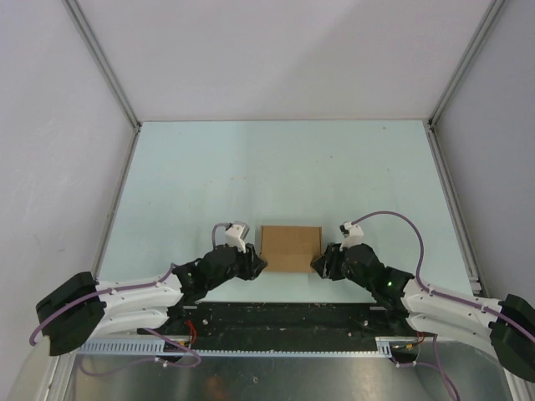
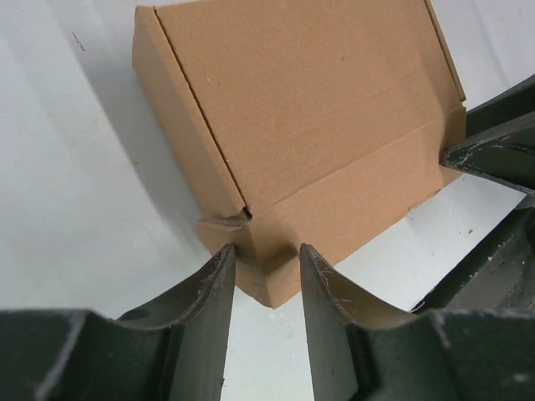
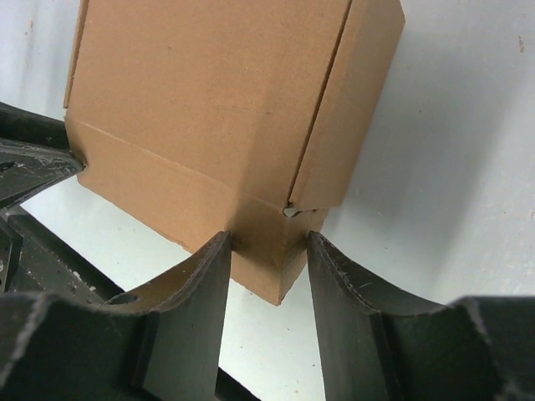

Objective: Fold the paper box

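Tan cardboard: paper box (image 1: 290,247) lies flat at lower centre of top view on pale green worktop (image 1: 284,167), near worktop's lower edge. We see wide worktop above box up to white back wall (image 1: 284,58), and broad strips out to side walls (image 1: 50,125). Left claw (image 1: 257,264) at box's lower left corner, right claw (image 1: 318,264) at lower right corner. In wrist views we see each claw narrowed onto its corner, fingers (image 2: 213,292) touching both faces, cardboard wedged between. Small crumple beside left claw.
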